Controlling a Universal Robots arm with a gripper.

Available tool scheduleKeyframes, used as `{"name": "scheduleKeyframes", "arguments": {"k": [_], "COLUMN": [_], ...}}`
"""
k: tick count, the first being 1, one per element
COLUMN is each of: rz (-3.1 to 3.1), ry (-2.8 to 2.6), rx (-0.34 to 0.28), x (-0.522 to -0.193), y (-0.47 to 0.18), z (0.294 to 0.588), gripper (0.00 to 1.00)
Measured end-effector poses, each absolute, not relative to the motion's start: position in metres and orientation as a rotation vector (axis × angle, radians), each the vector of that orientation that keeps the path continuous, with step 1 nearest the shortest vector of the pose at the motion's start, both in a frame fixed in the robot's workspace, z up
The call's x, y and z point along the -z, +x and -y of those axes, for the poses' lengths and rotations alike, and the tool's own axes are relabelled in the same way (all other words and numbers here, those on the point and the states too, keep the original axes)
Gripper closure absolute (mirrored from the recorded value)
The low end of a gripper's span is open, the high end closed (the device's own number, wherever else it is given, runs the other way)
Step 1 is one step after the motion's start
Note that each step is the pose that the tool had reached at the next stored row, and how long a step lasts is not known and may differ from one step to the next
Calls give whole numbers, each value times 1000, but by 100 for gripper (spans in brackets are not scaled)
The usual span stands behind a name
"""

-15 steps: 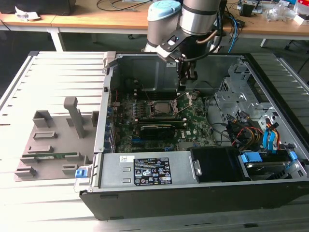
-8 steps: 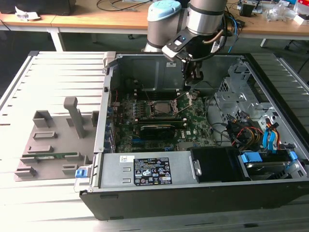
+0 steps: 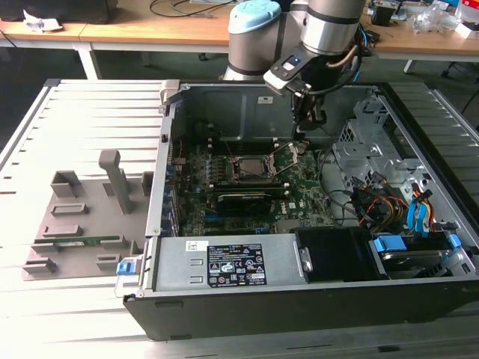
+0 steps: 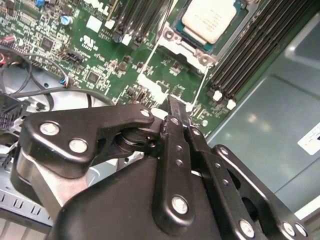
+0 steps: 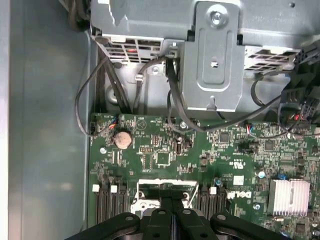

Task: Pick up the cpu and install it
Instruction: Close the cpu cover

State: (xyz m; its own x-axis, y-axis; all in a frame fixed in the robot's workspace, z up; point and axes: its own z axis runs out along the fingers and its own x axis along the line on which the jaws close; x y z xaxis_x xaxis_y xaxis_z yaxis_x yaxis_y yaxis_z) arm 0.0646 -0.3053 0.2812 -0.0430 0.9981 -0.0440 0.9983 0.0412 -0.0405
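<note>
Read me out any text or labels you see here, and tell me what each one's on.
Black label on the power supply: too small to read.
White sticker beside it: blurred.
Print on the cpu: too faint to read.
White markings on the motherboard: too small to quote.
No text reads clearly.

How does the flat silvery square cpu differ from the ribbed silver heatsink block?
The flat silvery square cpu has a smooth top; the ribbed silver heatsink block is finned. The cpu lies in the metal-rimmed socket, the heatsink block straight on the green board. Both are silvery squares.
</note>
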Motion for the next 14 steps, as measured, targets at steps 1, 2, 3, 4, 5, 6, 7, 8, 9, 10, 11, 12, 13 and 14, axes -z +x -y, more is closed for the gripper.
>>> {"name": "scheduleKeyframes", "arguments": {"k": [1, 2, 3, 4, 5, 6, 7, 8, 9, 10, 11, 12, 13, 14], "rz": [-2264, -2264, -2264, -2265, -2265, -2265, -2265, -2266, -2266, -2267, -2268, -2268, -2268, -2268], "ry": [2171, 2171, 2171, 2171, 2171, 2171, 2171, 2172, 2173, 2173, 2174, 2174, 2174, 2174], "rx": [94, 94, 94, 94, 95, 96, 97, 98, 99, 100, 101, 102, 102, 103], "x": [-281, -281, -281, -281, -280, -280, -279, -277, -276, -274, -270, -267, -264, -260], "y": [67, 68, 70, 72, 75, 78, 79, 81, 83, 84, 86, 87, 88, 88], "z": [305, 305, 305, 305, 305, 305, 304, 304, 304, 304, 304, 303, 303, 303], "gripper": [89, 89, 89, 89, 89, 89, 89, 89, 89, 89, 89, 89, 89, 89]}}
